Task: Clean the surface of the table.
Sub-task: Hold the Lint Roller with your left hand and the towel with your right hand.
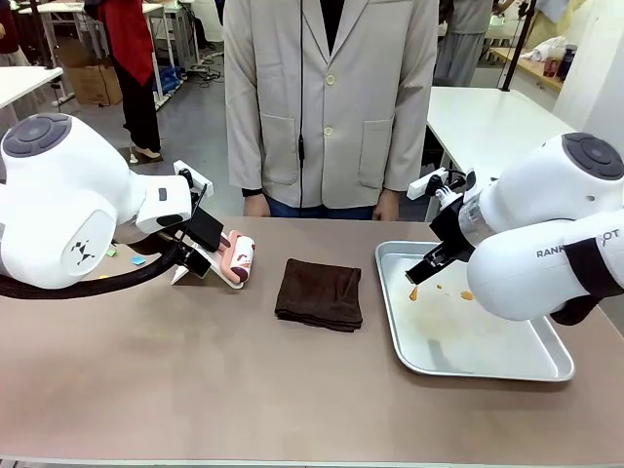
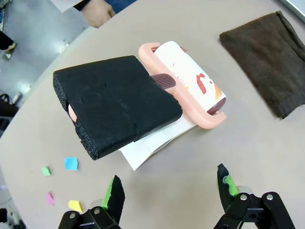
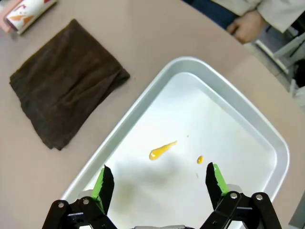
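In the front view, table (image 1: 195, 390): taupe-brown top that runs across the whole picture, from the near edge to the person at the far side.
Cloth (image 1: 320, 292): dark brown, folded, flat on the table near its middle.
Lint roller (image 1: 241, 255): pink-framed, lies on the table left of the cloth and apart from it.
Tray (image 1: 487, 341): silver metal, on the table's right part, with orange stains (image 1: 466, 294) in its far half.
Paper scraps (image 1: 136, 259): small and coloured, on the table beside the left arm (image 1: 58, 195).
Right gripper (image 1: 419, 273): tilted down over the tray's far left corner.
Person (image 1: 331, 97): in a beige jacket at the far edge, both hands down at the table's rim.

In the left wrist view, left gripper (image 2: 169, 183): jaws spread wide with nothing between the green pads, above bare table.
Black foam block (image 2: 114, 105): just ahead of the fingers, wrapped around the roller's handle end.
White sheet (image 2: 157, 143): under the roller, one corner sticking out towards the gripper.
Scraps: blue, green, pink and yellow, on the table to the left of the fingers.

In the right wrist view, right gripper: jaws wide apart and holding nothing, over the tray's floor.
Yellow smear (image 3: 162, 150): on the tray floor ahead of the fingertips, with a smaller drop beside it.
Cloth: on the table beyond the tray's rim, not touching it.
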